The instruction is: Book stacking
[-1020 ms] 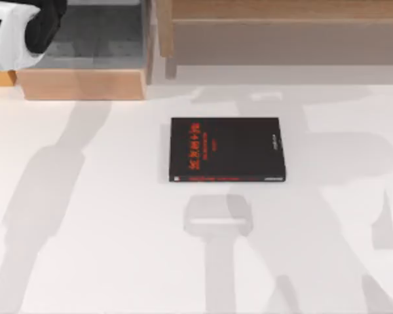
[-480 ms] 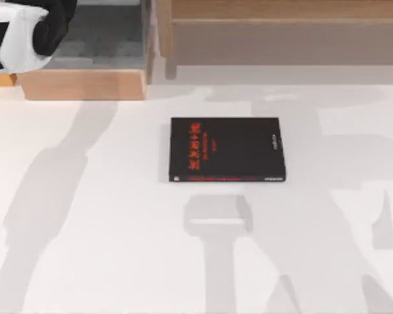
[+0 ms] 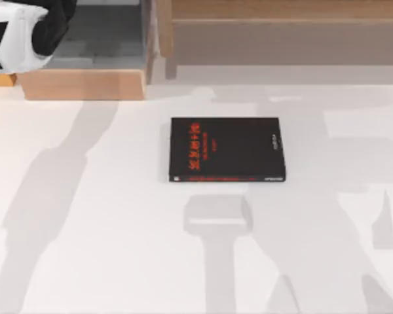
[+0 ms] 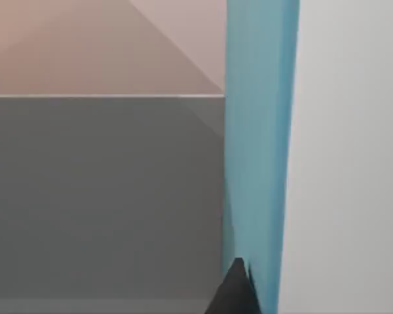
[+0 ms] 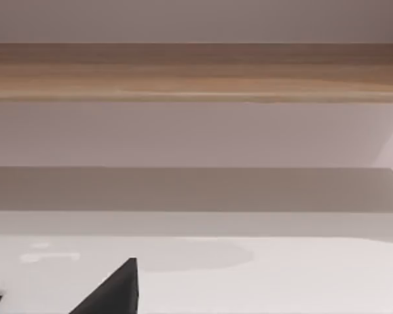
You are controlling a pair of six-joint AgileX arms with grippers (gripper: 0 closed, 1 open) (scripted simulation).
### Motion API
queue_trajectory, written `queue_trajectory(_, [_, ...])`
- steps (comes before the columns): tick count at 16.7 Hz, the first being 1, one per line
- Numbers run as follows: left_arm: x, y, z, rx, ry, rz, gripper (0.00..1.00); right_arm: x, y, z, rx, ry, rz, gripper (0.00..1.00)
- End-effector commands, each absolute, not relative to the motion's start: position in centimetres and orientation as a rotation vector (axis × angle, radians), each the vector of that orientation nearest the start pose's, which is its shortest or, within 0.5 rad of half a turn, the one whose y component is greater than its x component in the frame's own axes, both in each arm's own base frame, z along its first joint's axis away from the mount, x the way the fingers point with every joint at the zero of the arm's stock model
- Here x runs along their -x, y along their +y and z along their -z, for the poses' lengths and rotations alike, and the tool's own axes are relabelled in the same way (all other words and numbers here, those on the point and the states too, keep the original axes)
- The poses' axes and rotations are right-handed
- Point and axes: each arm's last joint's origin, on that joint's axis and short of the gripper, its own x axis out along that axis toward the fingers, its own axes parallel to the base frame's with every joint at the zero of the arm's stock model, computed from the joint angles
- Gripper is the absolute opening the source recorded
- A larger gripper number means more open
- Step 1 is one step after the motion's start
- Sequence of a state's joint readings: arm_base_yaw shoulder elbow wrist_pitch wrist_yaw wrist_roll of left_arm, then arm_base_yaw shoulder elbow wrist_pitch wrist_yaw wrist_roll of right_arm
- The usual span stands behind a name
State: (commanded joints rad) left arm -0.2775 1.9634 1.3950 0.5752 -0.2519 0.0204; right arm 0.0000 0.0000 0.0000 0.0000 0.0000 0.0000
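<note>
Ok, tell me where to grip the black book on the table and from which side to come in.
The black book lies flat on the table, spine toward the near edge. Probably come from above and pinch across its shorter span, spine to far edge, at mid-length; a flat pose gives no way under it.

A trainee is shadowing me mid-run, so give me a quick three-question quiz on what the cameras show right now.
1. True or false: the black book lies flat on the table.
2. What colour is its lettering? A red, B white, C yellow.
3. Fill in: the second book, seen in the left wrist view, has a ____ cover.
Key: 1 true; 2 A; 3 teal.
</note>
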Motion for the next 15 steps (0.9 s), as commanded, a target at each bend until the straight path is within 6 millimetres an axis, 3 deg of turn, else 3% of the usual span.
queue_trajectory(5, [-41.4, -12.9, -31.1, -0.142, -0.093, -0.037, 0.0, -10.6, -0.1, -16.0, 0.0, 0.0, 0.0, 1.0])
queue_trajectory(10, [-35.4, -16.5, -36.7, -0.315, -0.19, -0.075, 0.0, -10.6, -0.1, -16.0, 0.0, 0.0, 0.0, 1.0])
queue_trajectory(13, [-31.7, -19.0, -38.5, -0.433, -0.194, -0.08, 0.0, -10.6, -0.1, -16.0, 0.0, 0.0, 0.0, 1.0])
queue_trajectory(15, [-29.6, -20.8, -38.6, -0.529, -0.168, -0.068, 0.0, -10.6, -0.1, -16.0, 0.0, 0.0, 0.0, 1.0])
